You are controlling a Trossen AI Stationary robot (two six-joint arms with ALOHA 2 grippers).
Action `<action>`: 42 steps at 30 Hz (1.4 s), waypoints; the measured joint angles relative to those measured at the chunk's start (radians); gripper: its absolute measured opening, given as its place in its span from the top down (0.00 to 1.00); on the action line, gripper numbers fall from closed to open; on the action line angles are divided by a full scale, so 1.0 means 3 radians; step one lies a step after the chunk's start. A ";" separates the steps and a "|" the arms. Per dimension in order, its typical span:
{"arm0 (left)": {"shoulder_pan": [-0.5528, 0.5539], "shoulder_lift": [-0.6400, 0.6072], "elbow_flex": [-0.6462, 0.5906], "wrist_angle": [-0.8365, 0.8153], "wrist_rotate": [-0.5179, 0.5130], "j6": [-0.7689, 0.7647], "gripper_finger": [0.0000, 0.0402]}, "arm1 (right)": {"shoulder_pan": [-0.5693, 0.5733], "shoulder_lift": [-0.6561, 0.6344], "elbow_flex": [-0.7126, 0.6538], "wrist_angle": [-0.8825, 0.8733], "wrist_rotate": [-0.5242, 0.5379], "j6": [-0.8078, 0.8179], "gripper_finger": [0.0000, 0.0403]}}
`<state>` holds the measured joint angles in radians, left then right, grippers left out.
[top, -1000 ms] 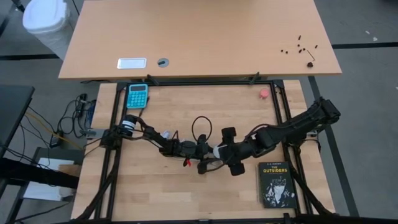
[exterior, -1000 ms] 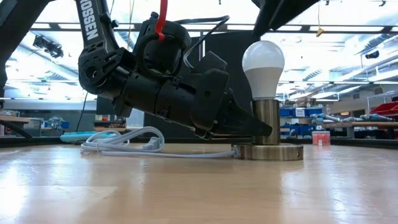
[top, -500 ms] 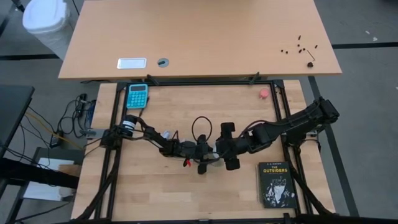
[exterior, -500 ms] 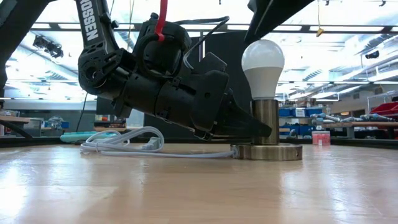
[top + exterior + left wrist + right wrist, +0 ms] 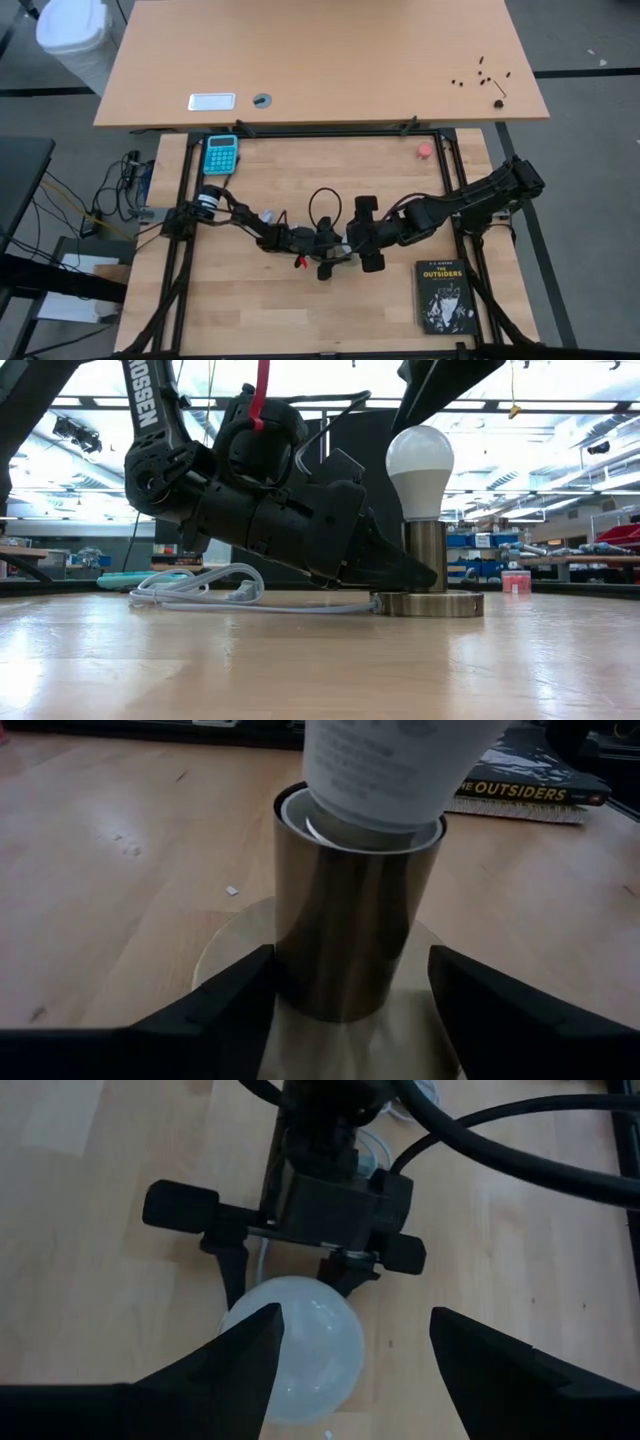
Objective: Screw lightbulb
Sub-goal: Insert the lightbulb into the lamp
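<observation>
The lightbulb (image 5: pixel 420 460) is standing straight up in the shiny metal socket (image 5: pixel 427 555) on the wooden table (image 5: pixel 300 660), with its narrow end down inside the socket. The left gripper (image 5: pixel 350 995) is sitting low at the socket's round base, with its two fingers spread apart on either side of the socket and not squeezing it. The right gripper (image 5: pixel 350 1345) is hanging just above the bulb with its fingers apart, one over the round white top and the other off to its side, not pinching it.
</observation>
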<state>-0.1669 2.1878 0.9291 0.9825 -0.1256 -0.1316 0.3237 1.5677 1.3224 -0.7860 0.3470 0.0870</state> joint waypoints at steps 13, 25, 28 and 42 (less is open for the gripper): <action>-0.0006 -0.0135 0.0001 -0.0133 -0.0115 0.0177 0.34 | -0.0057 0.0000 0.0006 -0.0139 0.0038 0.0061 0.35; -0.0090 -0.0414 0.0001 -0.0372 -0.0499 0.0432 0.34 | -0.0093 0.0002 -0.0008 -0.0444 0.0073 0.0168 0.36; -0.0123 -0.0456 0.0001 -0.0340 -0.0539 0.0493 0.34 | -0.0100 0.0001 -0.0008 -0.0489 0.0132 0.0216 0.36; -0.0291 -0.0455 0.0079 -0.0525 -0.0595 0.0339 0.34 | 0.0487 -0.0042 -0.0466 -0.0577 0.0229 0.1747 0.37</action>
<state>-0.2542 2.0514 0.9526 0.8249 -0.3041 -0.0300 0.4699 1.5551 1.1827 -0.9590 0.4157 0.6110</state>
